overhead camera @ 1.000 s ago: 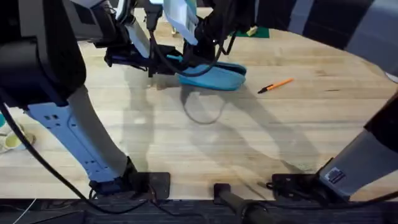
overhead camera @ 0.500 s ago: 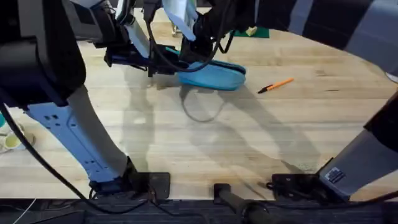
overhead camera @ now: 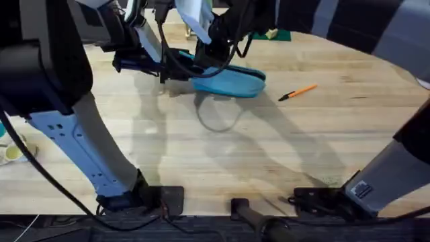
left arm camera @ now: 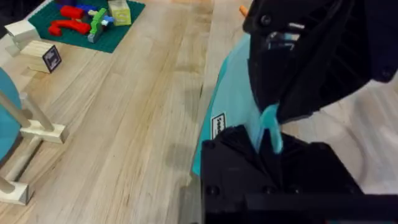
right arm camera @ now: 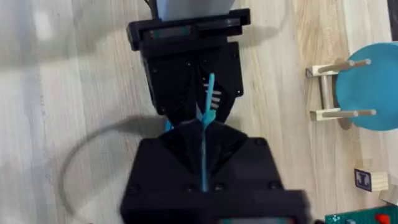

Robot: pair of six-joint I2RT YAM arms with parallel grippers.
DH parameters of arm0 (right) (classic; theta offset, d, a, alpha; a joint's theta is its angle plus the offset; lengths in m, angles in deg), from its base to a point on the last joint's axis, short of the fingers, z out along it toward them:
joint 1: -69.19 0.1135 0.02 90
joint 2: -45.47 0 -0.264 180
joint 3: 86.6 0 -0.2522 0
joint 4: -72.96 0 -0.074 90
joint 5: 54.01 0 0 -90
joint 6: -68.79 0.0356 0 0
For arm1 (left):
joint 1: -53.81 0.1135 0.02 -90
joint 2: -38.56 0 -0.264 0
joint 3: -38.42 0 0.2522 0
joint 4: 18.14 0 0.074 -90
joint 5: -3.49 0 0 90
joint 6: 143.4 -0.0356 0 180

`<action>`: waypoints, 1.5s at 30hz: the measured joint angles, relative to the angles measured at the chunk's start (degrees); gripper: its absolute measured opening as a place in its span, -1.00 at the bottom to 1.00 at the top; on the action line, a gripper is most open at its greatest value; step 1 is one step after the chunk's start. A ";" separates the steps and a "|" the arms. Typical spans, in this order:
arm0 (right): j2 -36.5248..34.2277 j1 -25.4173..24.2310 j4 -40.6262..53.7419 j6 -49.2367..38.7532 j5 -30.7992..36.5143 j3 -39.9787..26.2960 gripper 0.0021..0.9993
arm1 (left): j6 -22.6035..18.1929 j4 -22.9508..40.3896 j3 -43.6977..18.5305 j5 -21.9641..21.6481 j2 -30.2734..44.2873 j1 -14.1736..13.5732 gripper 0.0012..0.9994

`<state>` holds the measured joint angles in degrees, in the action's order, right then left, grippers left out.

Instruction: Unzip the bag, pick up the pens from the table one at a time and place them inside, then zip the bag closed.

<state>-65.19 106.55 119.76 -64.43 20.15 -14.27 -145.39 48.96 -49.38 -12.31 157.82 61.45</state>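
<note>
bag: light blue, on the far middle of the desk, both arms over its left end.
right claw: clenched on the teal pull tab.
left claw: clamps the bag's end.
step: unzipping; pull straight along the zipper, left claw bracing.
pen: lying right of the bag, apart.

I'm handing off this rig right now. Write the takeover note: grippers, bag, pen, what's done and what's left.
Left gripper: at the bag's end, by the teal pull tab; grip not clear.
Right gripper: shut on the pull tab.
Bag lies at the far middle of the table, under both grippers; how far the zipper is open cannot be told.
Pen lies on the table to the bag's right, untouched.
Left: finish unzipping, load the pen, zip closed.
</note>
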 joint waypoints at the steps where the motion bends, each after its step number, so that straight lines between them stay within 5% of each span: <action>1: 0.00 0.00 0.00 0.35 -0.02 0.00 -0.87 | 0.00 0.02 0.00 0.00 0.00 0.00 -0.92; 7: 0.00 0.44 -1.83 1.07 -0.13 0.00 0.85 | -0.39 0.22 0.02 -0.48 0.00 -0.04 -0.92; 8: 0.09 0.33 -1.99 1.43 -0.12 0.00 0.95 | -0.39 0.19 0.02 -0.45 0.00 -0.04 -0.92; 20: 1.69 0.50 -0.96 4.26 0.16 0.00 1.00 | -0.39 0.16 0.02 -0.28 0.00 -0.11 -0.92; 45: 20.39 -0.15 17.03 18.17 9.27 0.00 1.00 | -0.39 0.15 0.02 -0.28 0.00 -0.11 -0.92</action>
<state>-44.80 106.40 136.78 -46.26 29.42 -14.27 -145.78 49.11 -49.35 -12.60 157.82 61.34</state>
